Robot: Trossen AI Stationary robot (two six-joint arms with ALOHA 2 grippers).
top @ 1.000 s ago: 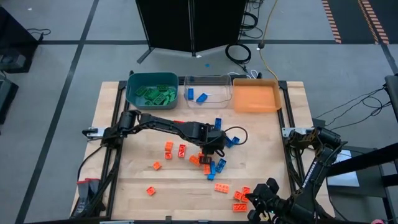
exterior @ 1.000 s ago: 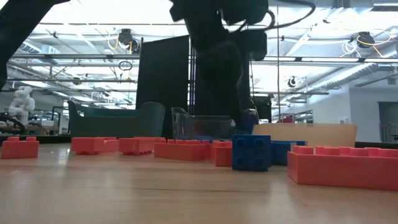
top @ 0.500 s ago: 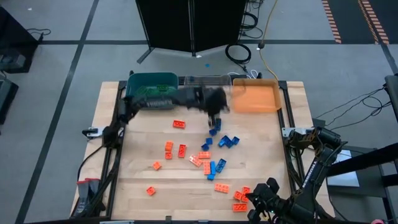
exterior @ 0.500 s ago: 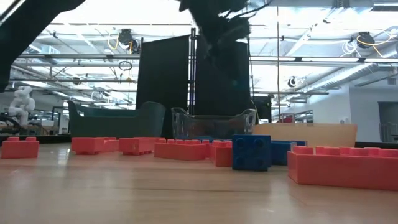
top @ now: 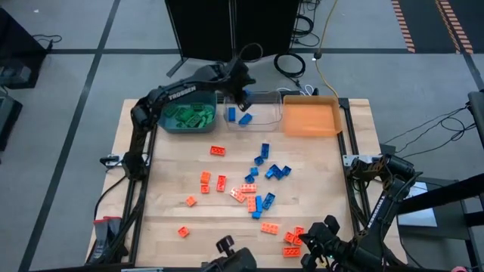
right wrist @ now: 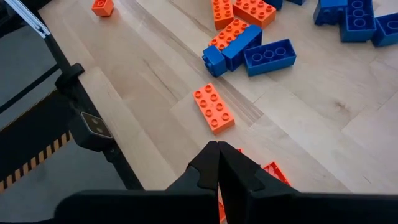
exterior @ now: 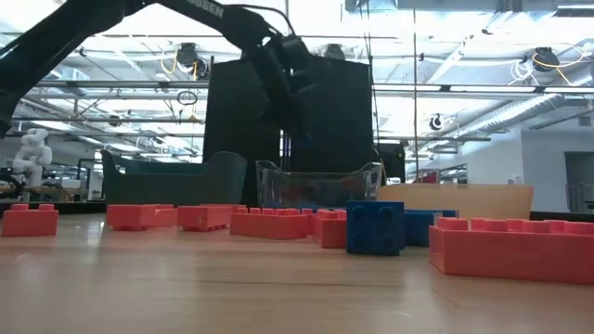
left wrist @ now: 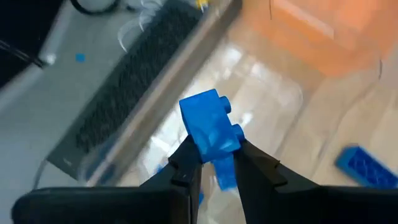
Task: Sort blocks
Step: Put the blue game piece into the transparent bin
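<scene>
My left gripper (top: pixel 241 91) hangs over the clear bin (top: pixel 265 113) at the table's far edge, shut on a blue block (left wrist: pixel 210 124). The low view shows it (exterior: pixel 284 83) high above the bin (exterior: pixel 316 186). Two blue blocks (top: pixel 237 116) lie in the clear bin, and green blocks (top: pixel 189 115) lie in the teal bin (top: pixel 162 121). Orange-red and blue blocks (top: pixel 253 189) lie scattered flat on the table's middle and near right. My right gripper (right wrist: pixel 217 152) is shut with nothing in it, low over the near right corner (top: pixel 321 240). My left gripper pinches the blue block by its lower end (left wrist: pixel 216 151) between its two fingers (left wrist: pixel 186 163). The fingers slant down toward the far edge. The block juts out past the fingertips, studs to one side, lifted clear above the clear bin.
An orange bin (top: pixel 310 117) stands right of the clear bin at the far edge. Several orange-red blocks (right wrist: pixel 214 109) lie close to my right gripper. A dark panel (top: pixel 231 30) stands behind the table. Bare wood shows along the near left (top: pixel 151 242).
My left gripper has risen from the blocks at the table's middle and swung toward the far edge, rolling as it went, with the blue block carried between its fingers. It now hangs over the clear bin. The blocks on the table have stayed put.
</scene>
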